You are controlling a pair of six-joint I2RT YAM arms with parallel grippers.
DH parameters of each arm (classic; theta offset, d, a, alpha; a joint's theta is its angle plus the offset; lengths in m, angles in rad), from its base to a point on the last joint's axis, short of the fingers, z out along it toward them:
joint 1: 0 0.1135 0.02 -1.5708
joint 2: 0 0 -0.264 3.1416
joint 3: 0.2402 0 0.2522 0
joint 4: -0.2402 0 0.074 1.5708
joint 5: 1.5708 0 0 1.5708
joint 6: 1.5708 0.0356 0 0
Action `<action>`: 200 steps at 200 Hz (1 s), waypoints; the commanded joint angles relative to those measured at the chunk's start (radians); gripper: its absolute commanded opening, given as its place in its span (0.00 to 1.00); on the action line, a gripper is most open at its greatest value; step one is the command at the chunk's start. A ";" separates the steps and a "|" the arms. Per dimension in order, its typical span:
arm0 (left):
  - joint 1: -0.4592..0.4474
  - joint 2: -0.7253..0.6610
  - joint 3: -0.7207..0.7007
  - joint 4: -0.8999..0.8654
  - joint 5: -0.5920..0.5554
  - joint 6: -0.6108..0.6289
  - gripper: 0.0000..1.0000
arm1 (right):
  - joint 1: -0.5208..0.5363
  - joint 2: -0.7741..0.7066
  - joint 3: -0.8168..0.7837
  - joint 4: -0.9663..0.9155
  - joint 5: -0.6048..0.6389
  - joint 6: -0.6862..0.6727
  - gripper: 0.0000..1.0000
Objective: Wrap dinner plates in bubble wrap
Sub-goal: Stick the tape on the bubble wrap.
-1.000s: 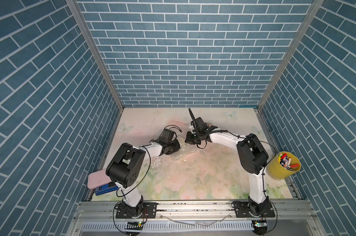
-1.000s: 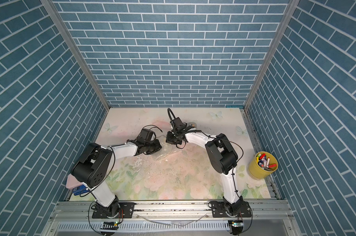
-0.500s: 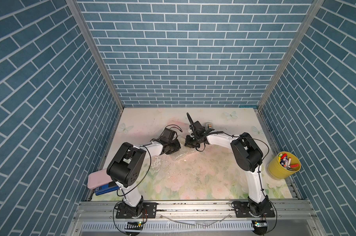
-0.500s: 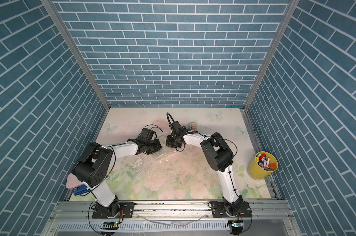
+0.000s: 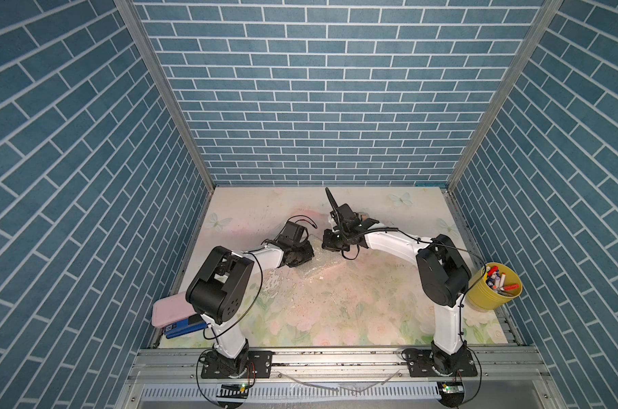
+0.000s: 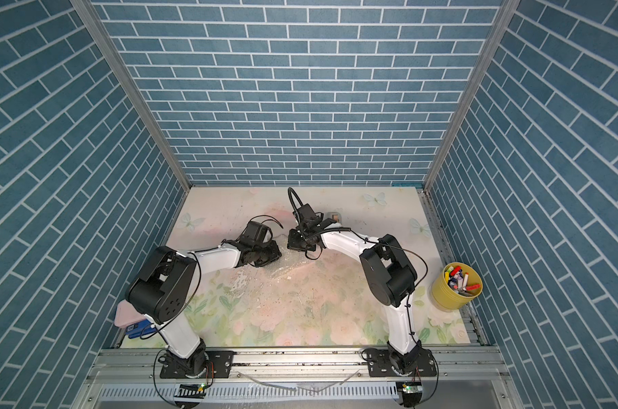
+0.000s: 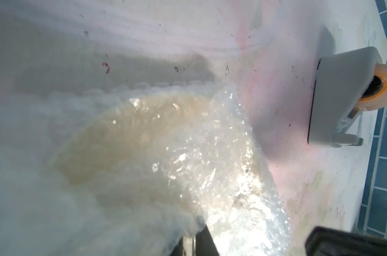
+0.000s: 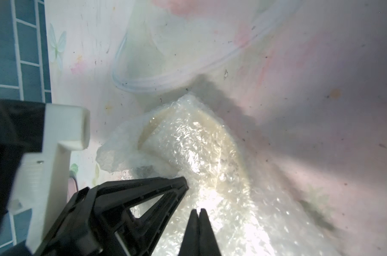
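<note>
The dinner plate (image 7: 130,135) shows as a cream disc through the bubble wrap (image 7: 221,168) folded over it; in both top views the arms hide it. The wrap (image 5: 313,272) lies crumpled between and in front of both grippers. At the plate's left side my left gripper (image 5: 304,255) is shut on a fold of wrap, which stands between its fingertips (image 7: 207,240). My right gripper (image 8: 198,213) is shut with nothing between its tips, which hover just over the wrapped plate (image 8: 210,141). It faces the left gripper (image 8: 143,195) closely.
A grey tape dispenser (image 7: 343,95) with an orange roll stands just behind the plate, near the right wrist (image 5: 362,215). A yellow bucket of markers (image 5: 493,292) sits at the right edge. A pink case on a blue item (image 5: 169,313) lies front left.
The right arm's elbow swung left and came back to the right. Both grippers stayed at the wrapped plate, the left still holding the wrap.
</note>
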 commanded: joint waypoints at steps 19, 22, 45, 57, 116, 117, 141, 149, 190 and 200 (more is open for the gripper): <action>-0.006 0.050 -0.013 -0.128 -0.023 -0.005 0.19 | 0.044 0.040 -0.082 0.022 0.016 0.044 0.00; -0.006 0.047 -0.013 -0.128 -0.022 -0.007 0.20 | 0.046 0.043 -0.084 0.019 0.018 0.046 0.00; -0.007 0.035 -0.008 -0.119 -0.013 -0.015 0.29 | 0.047 0.063 -0.119 0.039 0.029 0.063 0.00; -0.007 0.024 -0.005 -0.108 -0.006 -0.017 0.36 | 0.045 0.075 -0.125 0.039 0.030 0.065 0.00; -0.021 -0.132 0.108 -0.196 -0.079 0.077 0.76 | 0.047 -0.042 -0.018 -0.066 0.059 -0.002 0.00; -0.021 -0.134 0.111 -0.200 -0.082 0.080 0.76 | 0.047 -0.043 -0.015 -0.068 0.058 -0.004 0.00; -0.026 -0.209 0.165 -0.268 -0.111 0.124 0.93 | 0.046 -0.114 0.050 -0.134 0.074 -0.047 0.14; -0.026 -0.239 0.173 -0.284 -0.120 0.134 0.95 | 0.046 -0.143 0.060 -0.154 0.085 -0.063 0.25; -0.018 -0.439 0.197 -0.418 -0.290 0.271 0.99 | 0.023 -0.348 -0.032 -0.235 0.293 -0.128 0.48; 0.002 -0.502 0.170 -0.406 -0.304 0.304 0.99 | -0.004 -0.401 -0.088 -0.229 0.318 -0.130 0.50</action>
